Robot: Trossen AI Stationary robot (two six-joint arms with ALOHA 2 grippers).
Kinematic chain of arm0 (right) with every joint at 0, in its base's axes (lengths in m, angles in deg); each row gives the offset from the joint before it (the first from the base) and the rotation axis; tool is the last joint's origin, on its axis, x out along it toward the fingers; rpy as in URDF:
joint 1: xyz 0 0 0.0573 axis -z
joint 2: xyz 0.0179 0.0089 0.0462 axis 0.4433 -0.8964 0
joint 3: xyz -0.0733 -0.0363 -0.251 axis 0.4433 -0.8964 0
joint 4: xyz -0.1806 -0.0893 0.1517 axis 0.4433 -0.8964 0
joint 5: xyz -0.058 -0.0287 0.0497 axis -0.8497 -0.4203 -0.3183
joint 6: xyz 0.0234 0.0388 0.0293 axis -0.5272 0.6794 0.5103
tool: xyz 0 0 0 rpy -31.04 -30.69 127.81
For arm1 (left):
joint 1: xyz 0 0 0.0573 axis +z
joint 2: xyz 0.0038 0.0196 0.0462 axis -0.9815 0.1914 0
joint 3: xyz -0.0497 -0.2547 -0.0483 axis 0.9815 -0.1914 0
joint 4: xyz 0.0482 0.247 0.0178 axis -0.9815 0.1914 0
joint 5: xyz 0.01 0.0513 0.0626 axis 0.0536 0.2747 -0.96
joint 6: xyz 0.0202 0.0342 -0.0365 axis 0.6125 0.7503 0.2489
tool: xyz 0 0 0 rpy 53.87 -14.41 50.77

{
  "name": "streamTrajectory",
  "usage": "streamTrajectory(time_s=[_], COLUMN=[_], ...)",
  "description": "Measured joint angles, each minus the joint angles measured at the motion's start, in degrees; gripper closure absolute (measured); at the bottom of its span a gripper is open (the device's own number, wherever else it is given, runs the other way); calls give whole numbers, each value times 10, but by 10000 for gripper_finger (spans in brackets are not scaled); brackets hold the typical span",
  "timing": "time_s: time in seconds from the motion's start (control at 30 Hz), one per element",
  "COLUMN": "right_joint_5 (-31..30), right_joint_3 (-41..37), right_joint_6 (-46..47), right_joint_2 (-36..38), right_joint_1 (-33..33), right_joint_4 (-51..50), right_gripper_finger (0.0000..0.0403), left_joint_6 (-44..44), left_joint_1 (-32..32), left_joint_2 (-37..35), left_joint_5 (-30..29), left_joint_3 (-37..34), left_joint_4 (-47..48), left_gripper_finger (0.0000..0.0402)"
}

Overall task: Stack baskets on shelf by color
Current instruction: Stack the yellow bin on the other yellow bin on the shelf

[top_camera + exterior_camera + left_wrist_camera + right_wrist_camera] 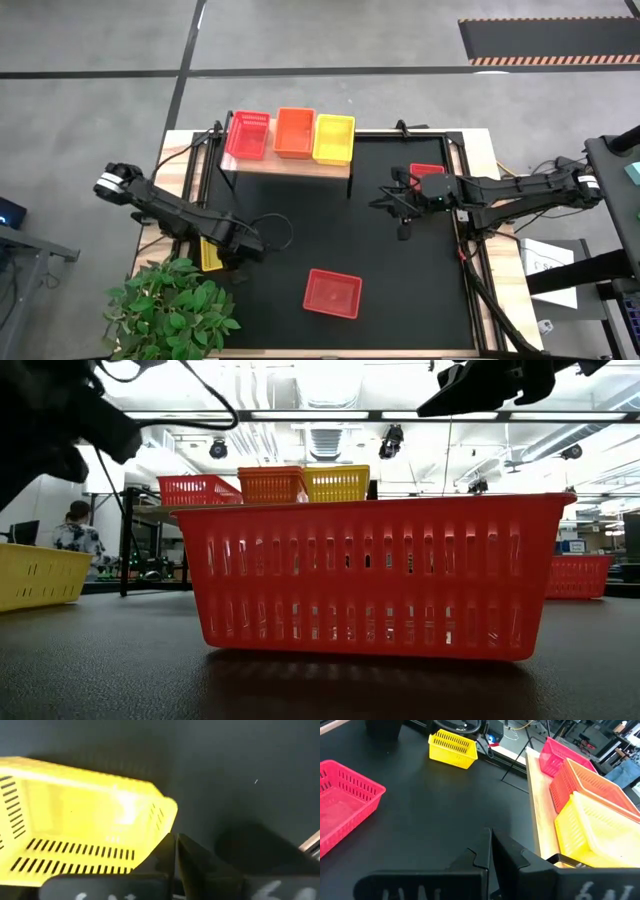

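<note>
— What's the left gripper [243,250] doing?
— Hanging just beside the yellow basket [211,254] at the mat's left edge, fingers pressed together, gripping nothing.
— The right gripper [402,207]?
— Hovering mid-mat, fingers also meeting, empty; a red basket [427,172] is lying just behind it.
— The shelf [290,164]?
— It's carrying red, orange and yellow stacks at the far side.

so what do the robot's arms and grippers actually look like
Both arms are dark, almost black, built of slim jointed segments. Each has a white band near its outer end, by the table's side edges. Black cables loop beside the left arm. The left gripper and right gripper are dark and blocky; the wrist views show flat, angular black fingers with faint pale lettering on the body behind them.
</note>
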Motion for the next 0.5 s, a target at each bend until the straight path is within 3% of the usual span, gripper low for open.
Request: streamTrajectory(time_s=[0.23, 0.5], right_joint_5=[0, 0], right_joint_3=[0, 0], right_joint_6=[0, 3], right_joint_2=[0, 0], right_joint_1=[0, 0], right_joint_4=[-10, -13], right_gripper_finger=[394, 394], left_joint_6=[87, 85], left_joint_1=[-37, -93], left_joint_2=[-5, -5], left_joint_5=[2, -22], left_joint_3=[-20, -45], left_joint_4=[1, 1], left_gripper_finger=[325, 240])
